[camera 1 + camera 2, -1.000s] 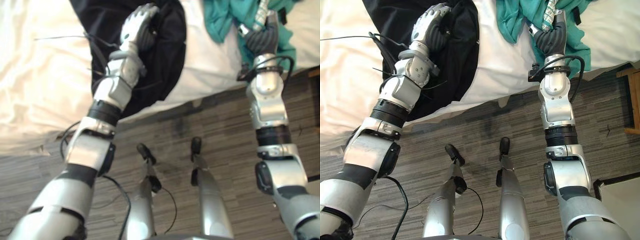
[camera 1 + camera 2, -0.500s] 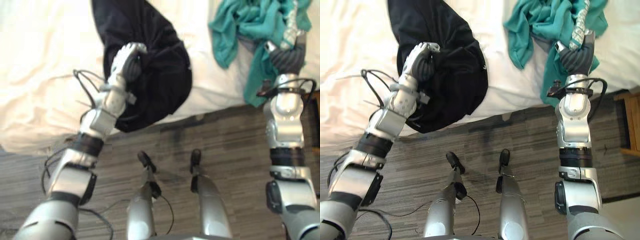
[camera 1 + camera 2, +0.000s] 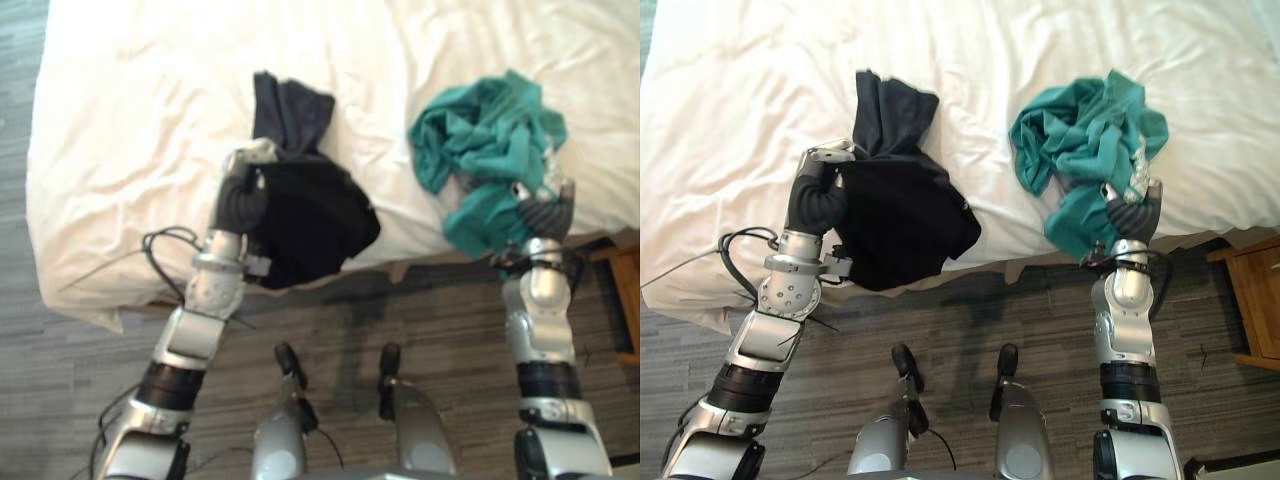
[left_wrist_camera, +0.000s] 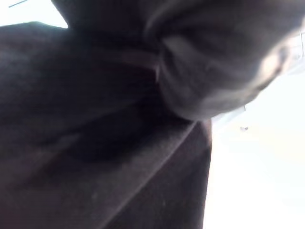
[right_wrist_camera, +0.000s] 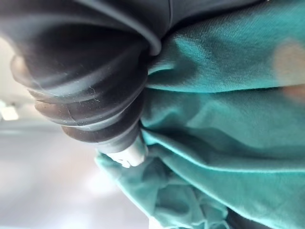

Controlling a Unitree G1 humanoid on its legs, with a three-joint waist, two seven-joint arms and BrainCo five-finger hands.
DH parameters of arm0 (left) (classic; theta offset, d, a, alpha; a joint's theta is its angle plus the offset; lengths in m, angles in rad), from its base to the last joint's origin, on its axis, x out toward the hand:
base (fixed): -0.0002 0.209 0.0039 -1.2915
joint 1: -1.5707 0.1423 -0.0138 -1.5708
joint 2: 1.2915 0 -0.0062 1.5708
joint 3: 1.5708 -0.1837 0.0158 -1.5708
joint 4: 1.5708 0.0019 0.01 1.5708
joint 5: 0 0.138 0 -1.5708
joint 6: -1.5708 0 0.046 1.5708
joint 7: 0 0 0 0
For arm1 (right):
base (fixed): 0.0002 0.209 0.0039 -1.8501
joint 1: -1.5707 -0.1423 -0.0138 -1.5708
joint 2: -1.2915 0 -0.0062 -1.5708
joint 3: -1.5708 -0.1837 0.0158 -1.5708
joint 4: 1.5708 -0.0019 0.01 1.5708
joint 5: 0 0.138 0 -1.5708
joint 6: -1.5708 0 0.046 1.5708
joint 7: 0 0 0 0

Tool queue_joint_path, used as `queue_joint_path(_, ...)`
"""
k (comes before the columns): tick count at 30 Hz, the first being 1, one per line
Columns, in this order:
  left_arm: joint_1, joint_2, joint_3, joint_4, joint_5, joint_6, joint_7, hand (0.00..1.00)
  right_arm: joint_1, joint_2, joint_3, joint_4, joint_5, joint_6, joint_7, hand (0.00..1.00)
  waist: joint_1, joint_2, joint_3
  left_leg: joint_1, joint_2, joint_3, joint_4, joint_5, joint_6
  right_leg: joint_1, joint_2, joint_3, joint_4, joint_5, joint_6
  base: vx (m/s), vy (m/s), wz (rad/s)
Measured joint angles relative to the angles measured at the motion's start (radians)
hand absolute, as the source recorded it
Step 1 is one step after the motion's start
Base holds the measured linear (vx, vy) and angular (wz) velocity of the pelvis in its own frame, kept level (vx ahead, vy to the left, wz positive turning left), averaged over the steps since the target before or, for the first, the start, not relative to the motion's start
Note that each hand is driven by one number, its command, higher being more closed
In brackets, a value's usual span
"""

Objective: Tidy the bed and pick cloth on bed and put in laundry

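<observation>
Bright, even room light; bed sheet (image 3: 1040, 50) glared near white. Black cloth (image 4: 95, 181) read dim close up; teal cloth (image 5: 228, 124) evenly lit.

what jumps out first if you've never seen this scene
Two crumpled garments on the white bed: a black cloth near the front edge at the robot's left and a teal cloth at its right, spilling over the edge. The left hand grips the black cloth and the right hand grips the teal one.

Crumpled black cloth (image 3: 902, 215) and bunched teal cloth (image 3: 1085, 150) lie apart on the white bed (image 3: 740, 120), seemingly overhanging its near edge.
</observation>
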Motion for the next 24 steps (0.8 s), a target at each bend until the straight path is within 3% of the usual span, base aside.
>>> queue_joint_path(3, 0.063, -0.046, 0.099, -0.008, -0.089, -0.002, -0.017, 1.0, 0.086, 0.051, -0.034, -0.003, 0.016, -0.001, 0.025, 1.0, -0.005, -0.007, -0.019, 0.051, -0.002, -0.018, 0.0, -0.018, 0.007, 0.07, 0.006, 0.006, -0.06, 0.03, 0.007, 0.0, 0.018, -0.09)
queue_joint_path(6, 0.154, -0.079, 0.148, -0.042, -0.107, -0.016, -0.031, 1.0, 0.167, 0.086, -0.055, -0.022, 0.017, -0.001, 0.044, 1.0, -0.003, 0.001, -0.07, 0.084, 0.003, -0.022, -0.001, -0.086, 0.019, 0.107, 0.019, 0.013, -0.101, 0.047, 0.02, 0.01, 0.052, -0.17)
queue_joint_path(8, 0.186, -0.11, 0.179, -0.049, -0.145, -0.018, -0.052, 1.0, 0.239, 0.128, -0.073, -0.083, 0.018, -0.002, 0.061, 1.0, -0.006, -0.011, -0.081, 0.104, -0.009, -0.028, -0.006, -0.105, 0.017, 0.144, 0.012, 0.014, -0.135, 0.058, 0.024, 0.0, 0.041, 0.05)
queue_joint_path(13, 0.331, -0.202, 0.222, -0.139, -0.281, -0.019, -0.084, 1.0, 0.363, 0.194, -0.074, -0.192, 0.05, -0.006, 0.109, 1.0, -0.014, -0.018, -0.122, 0.141, -0.023, -0.041, -0.006, -0.117, 0.014, 0.205, 0.001, 0.01, -0.168, 0.066, 0.033, 0.03, 0.025, 0.1)
queue_joint_path(17, 0.453, -0.276, 0.198, -0.216, -0.32, -0.021, -0.121, 1.0, 0.454, 0.258, -0.05, -0.236, 0.053, -0.007, 0.14, 1.0, -0.017, -0.02, -0.142, 0.171, -0.026, -0.057, -0.006, -0.118, 0.013, 0.254, 0.0, -0.009, -0.184, 0.067, 0.04, 0.08, -0.008, 0.16)
queue_joint_path(19, 0.559, -0.329, 0.143, -0.253, -0.342, -0.021, -0.151, 1.0, 0.513, 0.296, 0.006, -0.251, 0.048, -0.007, 0.158, 1.0, -0.027, -0.019, -0.164, 0.174, -0.025, -0.079, -0.006, -0.119, 0.013, 0.272, 0.001, -0.033, -0.183, 0.059, 0.039, 0.07, -0.013, 0.28)
queue_joint_path(24, 0.732, -0.405, 0.056, -0.251, -0.413, -0.001, -0.193, 1.0, 0.604, 0.345, 0.186, -0.247, 0.046, -0.005, 0.189, 1.0, -0.015, -0.019, -0.167, 0.206, -0.023, -0.093, -0.006, -0.124, 0.01, 0.313, 0.003, -0.046, -0.183, 0.044, 0.048, 0.03, -0.003, 0.09)
